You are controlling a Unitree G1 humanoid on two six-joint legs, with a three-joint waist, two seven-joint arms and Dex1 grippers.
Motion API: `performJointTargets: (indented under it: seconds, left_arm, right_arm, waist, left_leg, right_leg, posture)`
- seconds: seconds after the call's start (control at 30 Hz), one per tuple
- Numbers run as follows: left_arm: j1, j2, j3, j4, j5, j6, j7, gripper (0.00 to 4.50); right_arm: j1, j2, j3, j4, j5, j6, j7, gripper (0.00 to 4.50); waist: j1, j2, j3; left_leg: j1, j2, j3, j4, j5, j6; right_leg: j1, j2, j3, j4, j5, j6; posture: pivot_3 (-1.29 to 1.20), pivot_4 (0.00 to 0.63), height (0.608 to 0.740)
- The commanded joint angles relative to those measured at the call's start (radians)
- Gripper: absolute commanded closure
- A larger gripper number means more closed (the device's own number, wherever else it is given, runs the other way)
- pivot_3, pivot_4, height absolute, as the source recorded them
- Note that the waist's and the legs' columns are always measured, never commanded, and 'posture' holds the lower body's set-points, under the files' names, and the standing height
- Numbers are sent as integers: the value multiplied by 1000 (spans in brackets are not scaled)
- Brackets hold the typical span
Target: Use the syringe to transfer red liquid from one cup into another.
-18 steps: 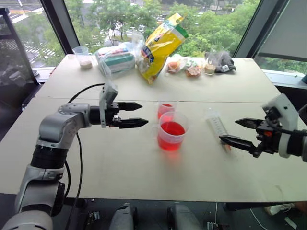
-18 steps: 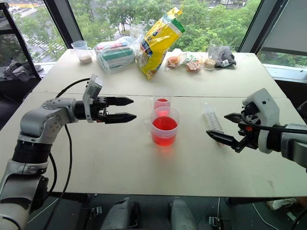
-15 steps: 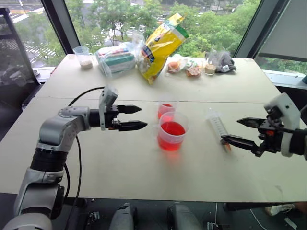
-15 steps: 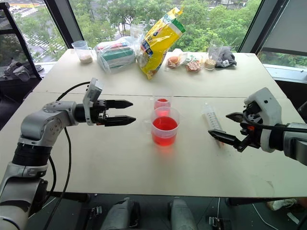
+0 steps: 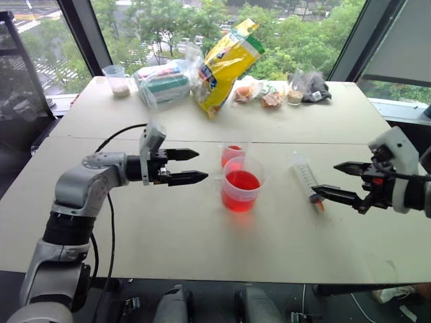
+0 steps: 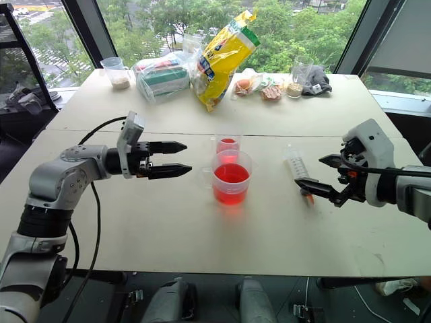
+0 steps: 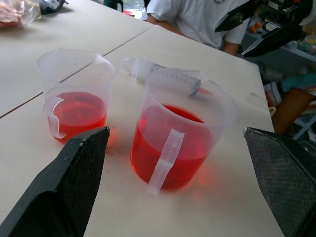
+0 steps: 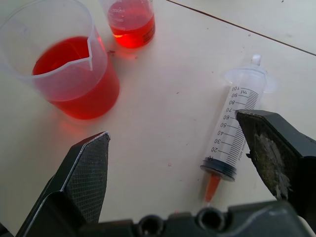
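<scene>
Pale surface [image 5: 168,229], syringe [image 8: 236,133] lying flat, well right of the big cup [image 5: 241,183]; my right fingers [image 8: 269,148] spread over it, left fingers [image 5: 187,177] spread too. Straddle the barrel squarely, then close.

place: test room | cues: big windows [image 5: 168,27], worktable [image 5: 168,235], cluttered supplies

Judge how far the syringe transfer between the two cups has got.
Barely begun. Done: nothing certain, though both the large cup and small cup hold red liquid. In hand: the open right tool hovers by the syringe, which lies ungrasped. Left: pick up, draw, squirt.
</scene>
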Motion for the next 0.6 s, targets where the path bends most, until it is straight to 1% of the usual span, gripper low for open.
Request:
performJointTargets:
  seconds: [0.03, 0.17, 0.3, 0.43, 0.5, 0.6]
  left_arm:
    - [1, 0, 21, -53, -15, -6, 10, 0]
    - [3, 2, 22, -64, -23, 1, 12, 0]
    - [-8, -13, 13, -52, -17, -8, 20, 0]
    - [-10, -38, -2, -60, -16, -7, 26, 0]
    - [-18, -45, -5, -52, -15, -5, 24, 0]
    - [-29, -60, -23, -41, -3, -17, 15, 0]
  right_arm:
    - [-34, -8, 3, 13, -9, -15, -14, 36]
    - [-80, -13, 45, 44, -18, -12, -27, 36]
    - [-236, 5, 173, 160, -68, 6, -82, 36]
    - [-442, 56, 364, 362, -140, 88, -112, 36]
    - [-503, 72, 438, 438, -177, 98, -101, 36]
    - [-610, 122, 600, 640, -279, 95, -82, 36]
  waist:
    - [0, 0, 0]
    - [0, 0, 0]
    - [-4, 0, 0]
    - [-4, 0, 0]
    - [-2, 0, 0]
    - [-1, 0, 0]
  left_leg:
    - [0, 0, 0, 0, 0, 0]
    - [0, 0, 0, 0, 0, 0]
    - [1, 0, 1, 0, 0, 0]
    - [1, 0, 2, 1, 0, 0]
    - [1, 0, 1, 1, 0, 0]
    - [0, 0, 2, -1, 0, 0]
  right_leg:
    - [0, 0, 0, 0, 0, 0]
    - [0, 0, 0, 0, 0, 0]
    - [0, 0, 1, 0, 0, 0]
    - [0, 0, 1, 0, -2, -3]
    - [0, 0, 1, 0, -1, -3]
    - [-2, 0, 1, 0, 0, 0]
  posture:
    - [0, 150, 740]
    - [0, 150, 740]
    - [0, 150, 740]
    - [0, 150, 740]
    - [0, 150, 740]
    - [0, 150, 740]
